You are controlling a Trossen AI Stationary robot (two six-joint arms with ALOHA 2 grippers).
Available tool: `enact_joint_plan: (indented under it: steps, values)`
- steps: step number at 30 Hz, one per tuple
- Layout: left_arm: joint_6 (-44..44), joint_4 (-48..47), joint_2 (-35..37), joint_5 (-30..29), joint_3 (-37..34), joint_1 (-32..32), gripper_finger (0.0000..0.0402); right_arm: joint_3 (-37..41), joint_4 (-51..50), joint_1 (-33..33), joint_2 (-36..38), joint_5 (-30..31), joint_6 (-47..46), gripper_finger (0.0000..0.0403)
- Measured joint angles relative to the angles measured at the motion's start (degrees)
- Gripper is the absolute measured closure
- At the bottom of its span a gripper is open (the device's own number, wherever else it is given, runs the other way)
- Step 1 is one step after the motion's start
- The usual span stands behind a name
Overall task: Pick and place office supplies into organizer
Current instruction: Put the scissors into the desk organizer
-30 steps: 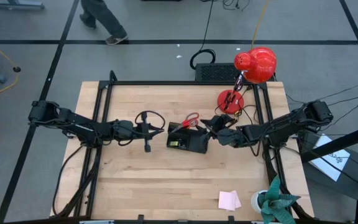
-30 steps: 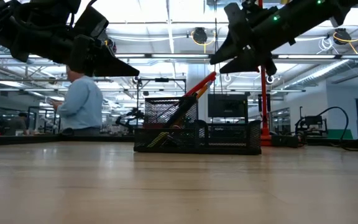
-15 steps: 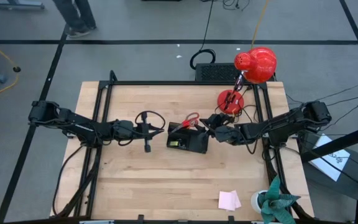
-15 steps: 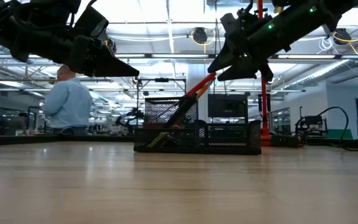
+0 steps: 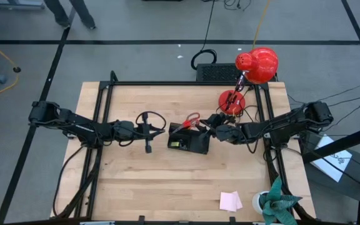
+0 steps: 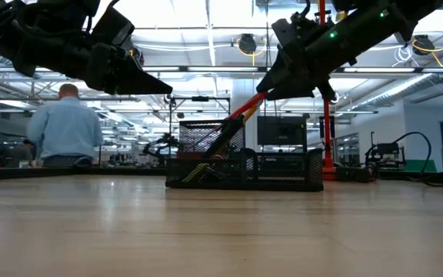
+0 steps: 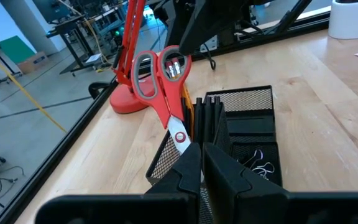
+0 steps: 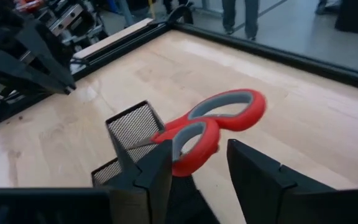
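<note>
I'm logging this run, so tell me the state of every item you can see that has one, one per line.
Red-handled scissors: closed, standing tilted in the organizer, handles up.
Black mesh organizer: upright on the table, holding scissors and clips.
Right gripper: open, fingers either side of the scissor handles.
Left gripper: shut, empty, raised beside the organizer.
Pink sticky-note pad: flat on the table.

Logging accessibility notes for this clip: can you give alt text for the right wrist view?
Red-handled scissors stand handles-up in the black mesh organizer on a wooden table, directly ahead of the right end effector, whose open fingers flank the lower handle loop. The left arm waits beyond.
</note>
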State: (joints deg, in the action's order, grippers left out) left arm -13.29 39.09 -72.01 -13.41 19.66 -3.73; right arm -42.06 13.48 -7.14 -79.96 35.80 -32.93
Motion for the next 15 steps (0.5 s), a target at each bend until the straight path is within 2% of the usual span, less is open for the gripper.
enact_joint_plan:
  steps: [9, 15]
  values:
    - [-0.1, -0.02, 0.0, 0.0, 0.0, 0.0, 0.0376, 0.0, 0.67, 1.23, -0.02, -2.95, 3.72, 0.0295]
    - [-0.38, -0.05, 0.0, 0.0, 0.0, 0.0, 0.0376, -0.04, 2.72, 1.23, -0.02, -3.07, 10.09, 0.0367]
